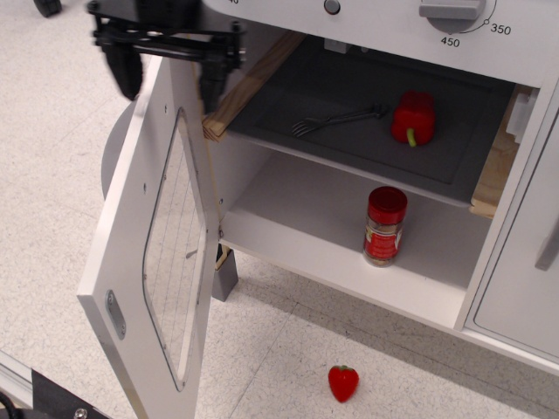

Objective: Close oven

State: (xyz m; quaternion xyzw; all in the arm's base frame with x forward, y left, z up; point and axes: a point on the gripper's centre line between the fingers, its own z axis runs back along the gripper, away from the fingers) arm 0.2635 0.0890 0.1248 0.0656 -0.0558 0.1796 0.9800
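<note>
**Oven door hangs wide, gripper straddling its top edge**

Pale speckled floor runs under the white toy kitchen. Up at the top left, the black gripper has its fingers spread wide apart, one on each side of the upper edge of the oven door; nothing is pinched between them, and whether either finger touches the door I cannot tell.

That door, with its wire-lined window, stands swung fully out to the left of the oven, leaving the cavity exposed. Inside the oven, the dark grey tray holds a metal fork near its middle and a red bell pepper just right of the fork, the two apart. On the white shelf below the tray stands a red spice jar, upright. A red strawberry lies on the floor below the oven. Right of the oven, part of a plain cabinet door shows. A temperature dial sits on the panel above the oven.
</note>
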